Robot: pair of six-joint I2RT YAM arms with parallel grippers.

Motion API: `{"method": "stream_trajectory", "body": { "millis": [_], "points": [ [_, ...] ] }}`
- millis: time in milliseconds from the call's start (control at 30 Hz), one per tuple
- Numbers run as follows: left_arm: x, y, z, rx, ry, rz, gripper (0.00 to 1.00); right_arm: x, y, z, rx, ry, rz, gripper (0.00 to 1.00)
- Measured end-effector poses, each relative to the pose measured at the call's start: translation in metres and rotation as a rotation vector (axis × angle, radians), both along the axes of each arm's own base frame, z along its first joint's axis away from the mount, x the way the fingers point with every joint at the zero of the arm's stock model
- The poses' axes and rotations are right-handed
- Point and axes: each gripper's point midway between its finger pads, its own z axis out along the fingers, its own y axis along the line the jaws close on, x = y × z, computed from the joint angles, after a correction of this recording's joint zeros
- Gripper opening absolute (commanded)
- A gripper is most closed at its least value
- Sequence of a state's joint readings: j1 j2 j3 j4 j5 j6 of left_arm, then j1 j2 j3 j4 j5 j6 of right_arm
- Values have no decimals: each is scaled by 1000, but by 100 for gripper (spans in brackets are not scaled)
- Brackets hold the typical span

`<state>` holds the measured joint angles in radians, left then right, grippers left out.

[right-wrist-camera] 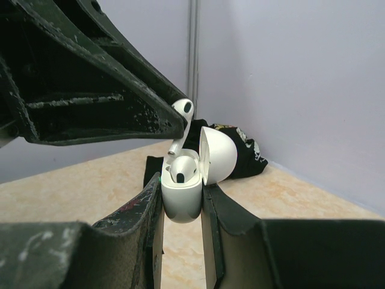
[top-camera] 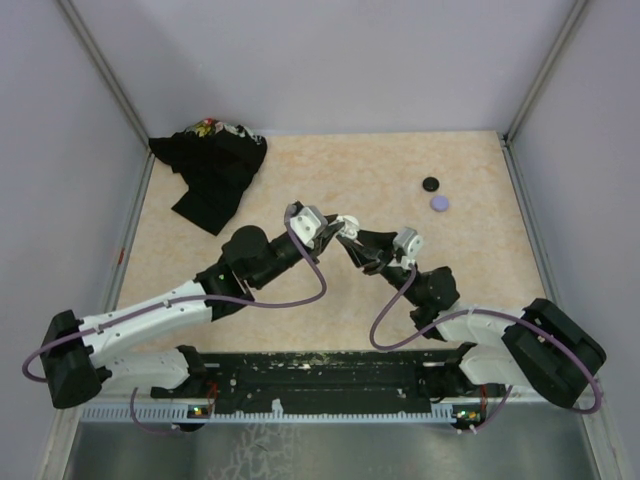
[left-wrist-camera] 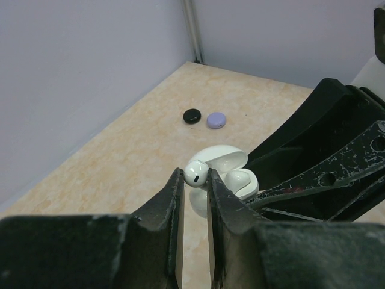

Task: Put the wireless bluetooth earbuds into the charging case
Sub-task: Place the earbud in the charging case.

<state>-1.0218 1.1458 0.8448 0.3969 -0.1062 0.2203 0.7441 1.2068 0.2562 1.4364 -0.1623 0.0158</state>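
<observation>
Two-arm insertion at the centre of the table. The right gripper is closed on the body of a white charging case, one finger against each side, and holds it upright off the table. The case's lid is hinged open and tilts away from the opening. One white earbud sits in a socket of the case.

The left gripper, fingers narrowed, pinches a second white earbud just above the case. In the right wrist view this bud's head is uppermost and its stem points down to the case opening, beside the seated bud. Whether the stem tip touches the case cannot be told. The fingers of the two grippers lie close together at the case.

Well apart from the case, on its far right in the top view, a black disc and a lavender disc lie on the table just beside each other. A crumpled black cloth lies to the far left of the case.
</observation>
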Motion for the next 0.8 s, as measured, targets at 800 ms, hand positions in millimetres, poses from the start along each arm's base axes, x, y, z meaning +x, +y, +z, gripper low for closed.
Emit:
{"method": "stream_trajectory", "body": {
  "millis": [800],
  "points": [
    [-7, -5, -19, 134, -50, -57, 25, -4, -1, -5, 9, 20, 19, 0]
  ]
}}
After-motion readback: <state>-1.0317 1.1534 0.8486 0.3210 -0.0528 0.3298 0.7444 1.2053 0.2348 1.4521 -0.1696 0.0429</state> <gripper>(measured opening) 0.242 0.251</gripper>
